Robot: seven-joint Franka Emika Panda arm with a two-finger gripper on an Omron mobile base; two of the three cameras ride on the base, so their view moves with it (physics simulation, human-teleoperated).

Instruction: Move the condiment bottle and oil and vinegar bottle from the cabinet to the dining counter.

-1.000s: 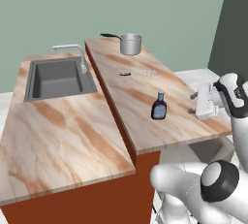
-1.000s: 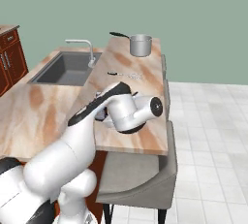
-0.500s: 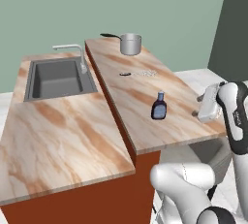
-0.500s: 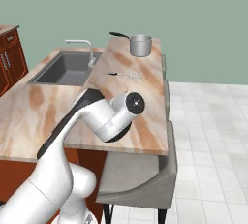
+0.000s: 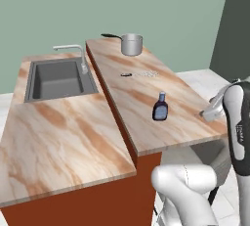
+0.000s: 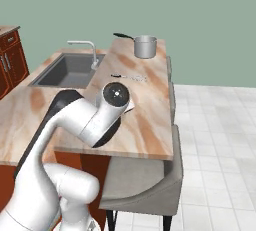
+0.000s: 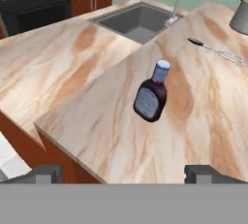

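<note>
The condiment bottle [image 5: 160, 106] [image 7: 151, 97], squat and dark brown with a blue cap and a pale label, stands upright on the dining counter [image 5: 141, 88] [image 7: 203, 116] near its front end. My gripper [image 7: 125, 173] [image 5: 207, 114] hovers above the counter, inside its right edge, a short way from the bottle and pointing at it. It is open with nothing between its fingertips [image 7: 46, 173]. In the right base view my own arm covers the bottle. The oil and vinegar bottle is out of view.
A steel pot [image 5: 132, 44] stands at the counter's far end, with a whisk [image 5: 141, 74] lying mid-counter. The sink [image 5: 58, 76] and faucet [image 5: 73, 49] sit in the adjoining slab. A grey chair [image 6: 150, 175] is tucked under the counter's right side.
My arm's upper links have swung and risen beside the counter, while the hand has stayed near the right edge. The bottle has not moved.
</note>
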